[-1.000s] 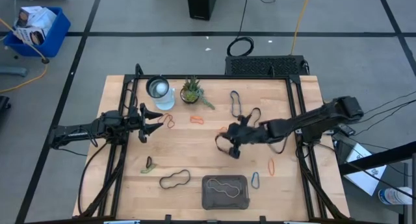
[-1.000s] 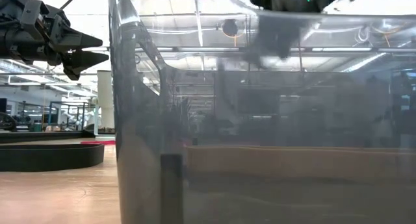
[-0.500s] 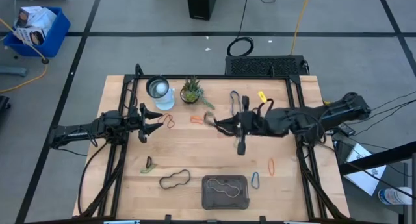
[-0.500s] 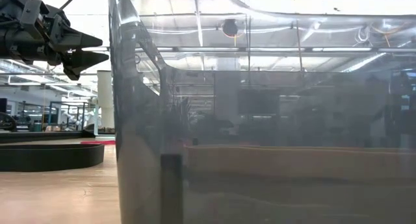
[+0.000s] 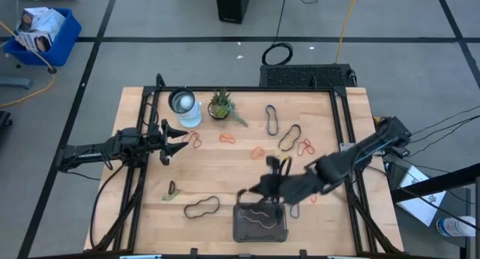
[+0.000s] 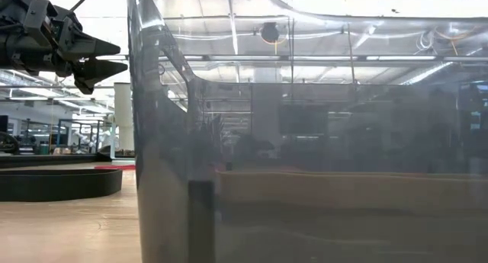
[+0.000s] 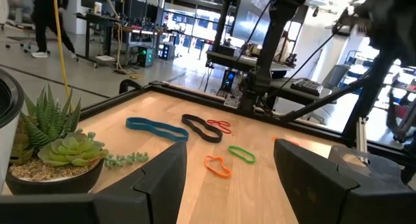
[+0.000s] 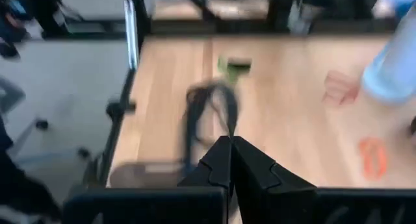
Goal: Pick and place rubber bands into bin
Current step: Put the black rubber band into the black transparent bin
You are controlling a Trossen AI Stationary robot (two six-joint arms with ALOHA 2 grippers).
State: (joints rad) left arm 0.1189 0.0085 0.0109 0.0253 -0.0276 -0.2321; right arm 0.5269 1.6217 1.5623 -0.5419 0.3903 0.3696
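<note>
The dark grey bin [image 5: 261, 230] sits at the table's near edge with one wavy pale rubber band [image 5: 259, 214] lying in it. My right gripper [image 5: 251, 191] hovers well above the bin's far rim, pointing toward the table's left, fingers shut [image 8: 229, 146]. A dark bit of band [image 5: 241, 193] shows at its tips. My left gripper [image 5: 176, 136] waits open and empty at the table's left [image 7: 227, 178]. A black band [image 5: 202, 207] and a green one [image 5: 172, 190] lie flat left of the bin. My right gripper is shut on a black rubber band, and only a small dark piece [image 5: 241, 193] shows beyond the fingertips. The fingers themselves hide which part they have. The fingers come slanting down from the table's right. The band is clear of the table, above the bin's far rim.
Several loose bands lie on the far half: orange [image 5: 227, 138], red [image 5: 195, 139], blue [image 5: 271, 118], black [image 5: 289, 137], red [image 5: 304, 147]; two more [image 5: 313, 195] lie right of the bin. A cup [image 5: 183, 103] and potted succulent [image 5: 222, 105] stand far left. A grey wall [image 6: 305, 141] fills the low view.
My right gripper, shut, first rose and swung toward the far edge from the table's middle, carrying a black band. It then came back toward the near edge and stands over the bin's far rim. My left gripper has kept still.
</note>
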